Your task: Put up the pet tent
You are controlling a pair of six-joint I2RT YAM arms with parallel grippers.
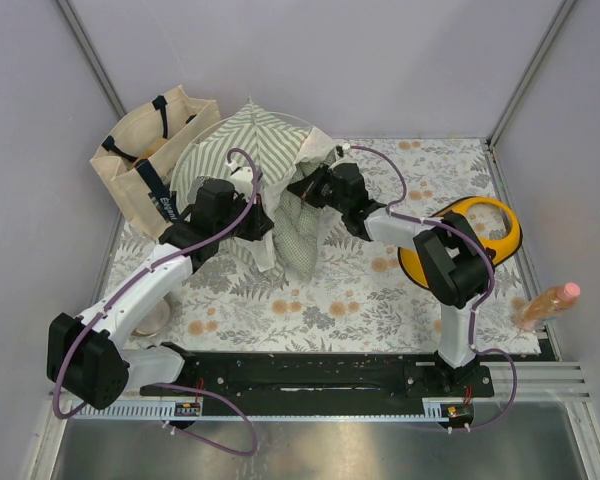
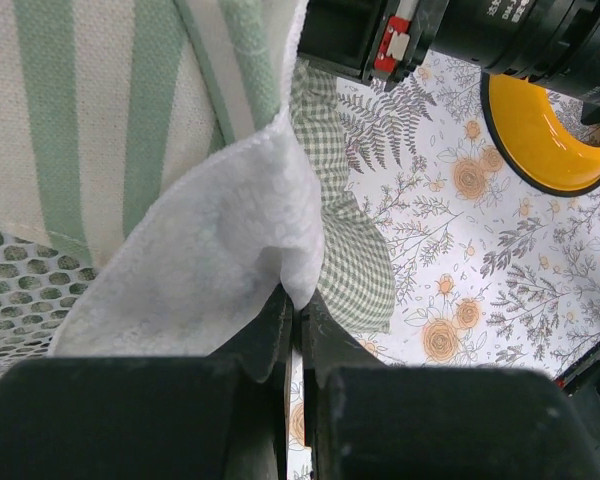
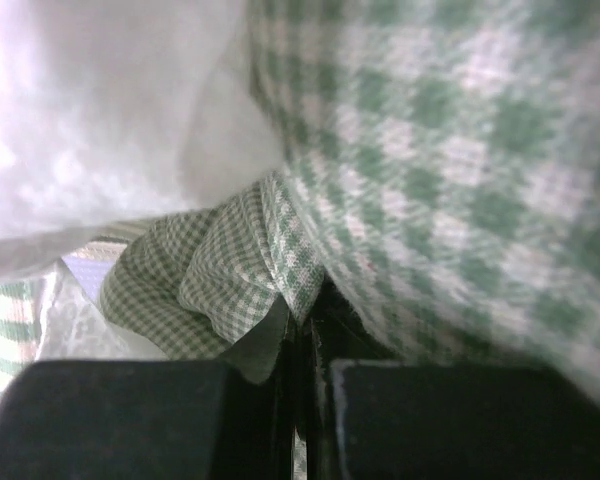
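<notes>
We noted: left gripper (image 2: 297, 305) pinched pet tent (image 2: 100, 110) by white door flap (image 2: 210, 250); right gripper (image 3: 305, 315) clamped on checked cushion (image 3: 460, 150) edge.

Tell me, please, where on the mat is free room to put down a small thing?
The widest bare patch is the front middle of the mat, between the left arm and the right arm, before the tent. A smaller one is the back right corner, behind the yellow frame. Crowded: the back left, where tote, tent and cushion stand close together.
</notes>
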